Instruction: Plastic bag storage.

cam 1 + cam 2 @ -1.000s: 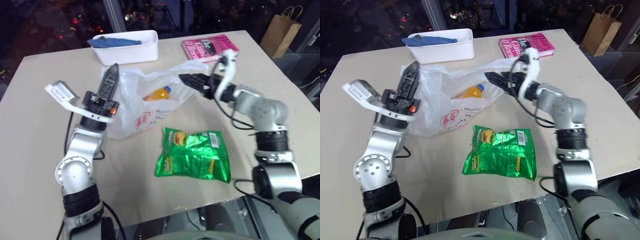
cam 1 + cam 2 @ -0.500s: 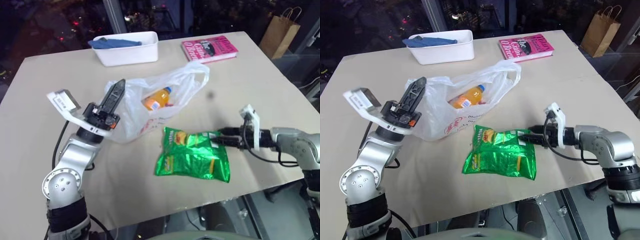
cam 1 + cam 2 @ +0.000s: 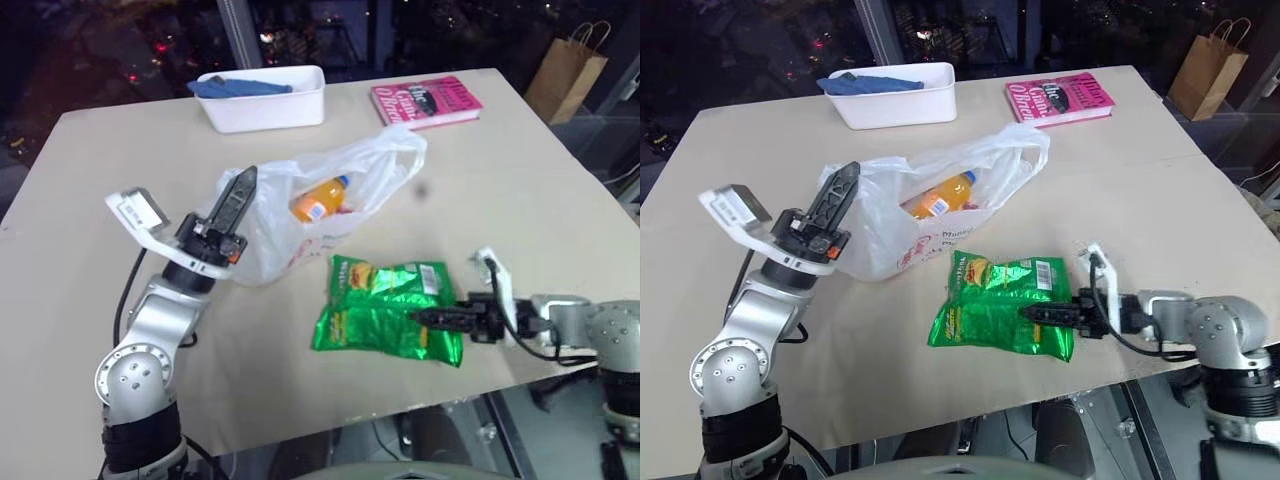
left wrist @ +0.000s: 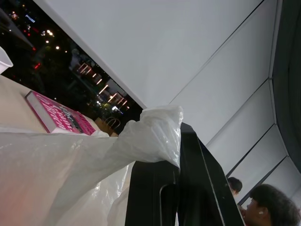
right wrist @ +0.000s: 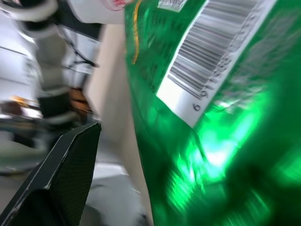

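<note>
R gripper sits nearest, over the right part of the table, lying low and level, jaws spread wide at the near right corner of the green snack packet; nothing pinched yet. Wrist view suggests the packet lies between the two fingers, but can't tell if either touches it. Further back, L gripper is pressed together on a fold of the plastic bag, holding that side up so the mouth gapes toward the right; bag rests mid-table w/ an orange bottle inside. Beyond: white tub w/ blue cloth, pink book, brown paper bag off the table. Step in hand, as I read it: grab the packet for loading. To do it well: bite deep enough past the crimped seam, close firmly since foil is slippery, lift before sliding, keep L holding the mouth high and taut.
</note>
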Robot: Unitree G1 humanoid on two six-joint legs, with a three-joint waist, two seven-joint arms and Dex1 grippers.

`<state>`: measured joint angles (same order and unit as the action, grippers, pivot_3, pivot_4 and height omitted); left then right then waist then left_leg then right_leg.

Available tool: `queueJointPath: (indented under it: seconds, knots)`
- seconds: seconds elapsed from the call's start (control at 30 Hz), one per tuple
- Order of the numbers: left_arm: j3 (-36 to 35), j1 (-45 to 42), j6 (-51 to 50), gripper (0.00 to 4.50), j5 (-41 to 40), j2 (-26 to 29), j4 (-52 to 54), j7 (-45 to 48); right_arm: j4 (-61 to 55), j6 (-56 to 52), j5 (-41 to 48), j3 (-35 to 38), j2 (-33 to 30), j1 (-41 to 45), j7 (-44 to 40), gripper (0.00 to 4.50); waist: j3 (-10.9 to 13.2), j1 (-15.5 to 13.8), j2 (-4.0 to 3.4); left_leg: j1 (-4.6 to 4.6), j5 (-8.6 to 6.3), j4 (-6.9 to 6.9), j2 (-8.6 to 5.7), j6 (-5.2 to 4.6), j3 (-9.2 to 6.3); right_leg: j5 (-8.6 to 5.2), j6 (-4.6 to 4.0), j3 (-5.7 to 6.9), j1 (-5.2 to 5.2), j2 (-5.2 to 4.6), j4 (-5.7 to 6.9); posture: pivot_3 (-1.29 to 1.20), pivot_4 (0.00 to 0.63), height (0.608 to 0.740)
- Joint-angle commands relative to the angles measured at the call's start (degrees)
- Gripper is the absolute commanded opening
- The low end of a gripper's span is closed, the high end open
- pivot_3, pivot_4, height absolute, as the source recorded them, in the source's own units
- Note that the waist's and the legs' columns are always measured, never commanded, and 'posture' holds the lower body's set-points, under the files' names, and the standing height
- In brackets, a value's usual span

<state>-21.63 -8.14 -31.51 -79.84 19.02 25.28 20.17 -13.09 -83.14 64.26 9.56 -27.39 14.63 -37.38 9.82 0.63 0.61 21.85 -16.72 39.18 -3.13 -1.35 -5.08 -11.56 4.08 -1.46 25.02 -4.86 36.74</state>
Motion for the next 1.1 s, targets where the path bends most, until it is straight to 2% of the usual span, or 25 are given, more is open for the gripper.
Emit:
queueJointPath:
  seconds: [0.03, 0.17, 0.33, 0.4, 0.53, 0.63, 0.83, 1.1]
  knots:
    - [-0.08, -0.48, 0.97, 0.00, 0.23, 0.29, 1.23, 0.31, -1.56, -1.19, 4.31, 3.42, 2.57, 0.91, 4.81, 4.48, 0.00, 0.00, 0.01, 0.00, 0.00, 0.01, -0.02, 0.00, 0.00, 0.00, 0.00, 0.00, -0.01, -0.01, -0.01, 0.00, 0.150, 0.740]
    - [-0.20, -0.39, 1.10, 0.00, 0.40, 0.27, 1.10, 0.34, -0.06, -1.29, 6.46, 5.74, 3.93, 2.17, 8.49, 3.32, 0.00, 0.04, 0.00, -0.01, 0.00, 0.00, -0.03, 0.01, -0.01, 0.00, 0.00, 0.01, -0.01, 0.02, -0.01, 0.00, 0.150, 0.740]
    - [-0.11, -0.05, 1.14, 0.00, 0.59, 0.10, 1.07, 0.56, 0.76, -0.63, 7.33, 6.58, 3.54, 2.80, 10.02, 0.82, 0.00, 0.04, 0.01, -0.01, 0.00, 0.00, -0.04, 0.00, -0.02, 0.00, 0.00, 0.04, -0.02, 0.03, -0.01, 0.00, 0.150, 0.740]
    - [-0.02, -0.05, 1.19, 0.00, 0.59, -0.01, 1.06, 0.58, 1.16, -0.17, 8.41, 7.13, 3.45, 3.44, 10.17, 0.05, 0.00, 0.05, 0.00, -0.01, 0.00, 0.00, -0.04, 0.00, -0.02, 0.00, 0.00, 0.03, -0.02, 0.02, -0.01, 0.00, 0.150, 0.740]
    - [0.25, 0.14, 0.96, 0.00, 0.53, -0.07, 1.29, 0.82, 3.00, 0.27, 14.62, 10.61, 0.50, 5.44, 6.83, 0.05, 0.00, 0.04, 0.00, -0.01, -0.03, 0.00, -0.04, -0.05, -0.01, 0.00, 0.00, 0.03, -0.02, 0.02, -0.01, 0.00, 0.150, 0.740]
    - [0.29, 0.67, 0.70, 0.00, 0.27, 0.12, 1.67, 0.91, 6.33, 1.07, 19.21, 13.01, -1.26, 7.25, 7.28, 0.05, 0.00, 0.04, 0.00, -0.05, -0.05, 0.00, -0.05, -0.08, -0.05, 0.00, 0.00, 0.08, -0.13, 0.02, -0.07, 0.00, 0.150, 0.740]
    - [0.04, 1.83, 0.18, 0.00, -0.22, 0.85, 1.80, 1.89, 12.29, 4.96, 28.21, 13.25, -0.65, 10.79, 15.63, 0.05, 0.00, 0.15, 0.00, -0.09, -0.08, -0.03, 0.00, -0.14, -0.04, 0.00, 0.00, 0.09, -0.17, 0.07, -0.09, 0.00, 0.150, 0.740]
    - [-0.12, 3.10, -0.42, 0.00, -1.39, 1.11, 2.47, 3.25, 20.93, 10.61, 28.91, 9.98, 4.89, 16.47, 28.05, 0.05, 0.01, 0.20, 0.00, -0.08, -0.03, -0.03, 0.00, -0.05, -0.05, 0.00, 0.00, 0.07, -0.16, 0.04, -0.10, 0.00, 0.150, 0.740]
